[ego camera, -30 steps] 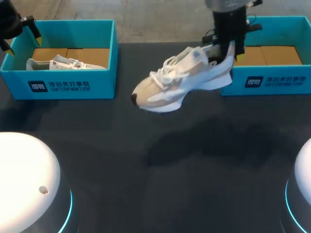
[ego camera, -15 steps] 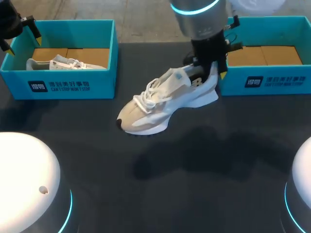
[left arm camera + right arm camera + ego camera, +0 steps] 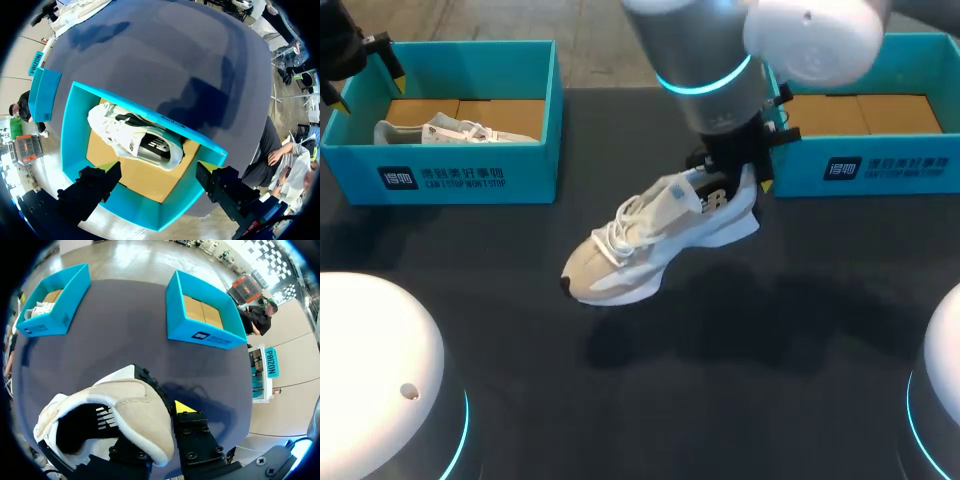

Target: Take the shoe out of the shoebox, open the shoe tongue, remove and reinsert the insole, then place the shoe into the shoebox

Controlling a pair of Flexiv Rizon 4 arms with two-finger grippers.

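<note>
- Shoe [image 3: 655, 240] hangs toe-down over the worktop's [image 3: 720, 400] middle, heel pinched in my right gripper [image 3: 738, 182]: lifted out, I judge, not yet set down.
- Next, lower it until the sole rests flat.
- Two shoes: second shoe [image 3: 135, 142] lies in left shoebox [image 3: 470, 175], far left corner, under my left gripper [image 3: 156, 170], fingers wide.
- Two shoeboxes: right shoebox [image 3: 880, 170], far right corner.

- Even overhead light falls on the dark matte table [image 3: 500, 300].
- The beige-and-white sneaker [image 3: 650, 240] casts a soft, broad shadow [image 3: 750, 305] beneath it.
- A cyan light ring [image 3: 705, 82] glows; the glossy white domed bases [image 3: 370, 370] glare.
- In the left wrist view, soft shadows [image 3: 200, 105] cross the table beyond the turquoise cardboard shoebox [image 3: 145, 212].
</note>
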